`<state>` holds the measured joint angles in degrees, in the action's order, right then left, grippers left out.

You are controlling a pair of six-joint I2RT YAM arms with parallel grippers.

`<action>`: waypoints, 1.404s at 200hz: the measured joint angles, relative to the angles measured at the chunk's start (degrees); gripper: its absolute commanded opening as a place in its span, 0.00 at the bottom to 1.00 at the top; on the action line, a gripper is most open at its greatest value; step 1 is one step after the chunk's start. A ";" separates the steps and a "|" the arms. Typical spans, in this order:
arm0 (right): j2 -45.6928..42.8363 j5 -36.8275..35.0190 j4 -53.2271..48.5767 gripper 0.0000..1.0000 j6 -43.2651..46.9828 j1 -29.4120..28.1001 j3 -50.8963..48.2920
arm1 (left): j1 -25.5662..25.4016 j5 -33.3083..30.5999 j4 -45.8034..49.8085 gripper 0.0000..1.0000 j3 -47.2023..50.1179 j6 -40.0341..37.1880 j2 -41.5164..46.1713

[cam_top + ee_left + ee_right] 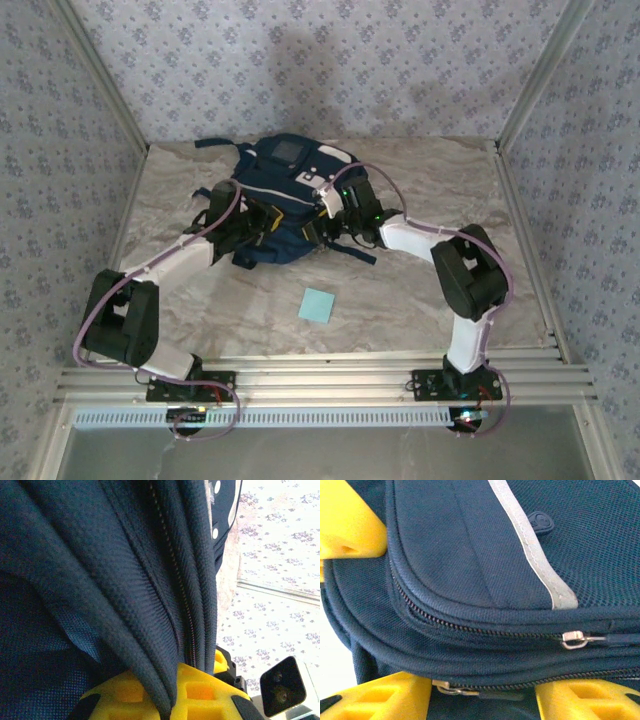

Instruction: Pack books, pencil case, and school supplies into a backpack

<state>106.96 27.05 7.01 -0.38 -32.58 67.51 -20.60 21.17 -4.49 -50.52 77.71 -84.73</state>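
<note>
The large navy-blue fabric backpack with white trim stripes lies toward the far middle of the marble-patterned desk, flanked by both arms. The left arm folds back at its elbow near the left edge, then reaches forward and inward to the backpack's near-left side; the left jaws are buried in dark folds beside a zipper line, one yellow finger showing on each side of a fold, and whether they are closed cannot be told. The right arm rises from its base, bends at a raised elbow and stretches leftward to the backpack's right side; the right jaws are open at the zippered rim, yellow fingers apart to the left and right of a silver zipper pull. The small flat light-blue square pad lies alone nearer the bases.
</note>
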 measured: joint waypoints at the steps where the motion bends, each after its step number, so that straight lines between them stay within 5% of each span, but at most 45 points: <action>1: 0.02 -0.04 0.02 0.50 0.00 -0.02 0.02 | 0.00 -0.02 0.00 0.00 0.00 0.00 0.00; 45: -0.04 -0.44 1.64 0.00 0.20 -0.17 -0.04 | 0.11 -0.35 -0.96 0.00 0.11 0.42 0.00; 146: -5.35 -3.37 -9.38 0.00 6.75 3.45 2.03 | 0.57 1.60 -1.70 0.00 0.09 0.37 0.85; 264: 5.75 -7.30 -23.15 0.00 4.83 11.47 17.18 | 0.57 1.79 0.07 0.00 0.09 -0.24 2.60; 281: 5.42 -6.97 -23.15 0.19 3.48 11.52 17.03 | 0.50 1.77 0.07 0.00 0.09 -0.28 2.60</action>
<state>112.38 20.08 -16.14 3.09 -21.06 84.53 -20.10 22.94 -4.43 -50.43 77.43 -82.13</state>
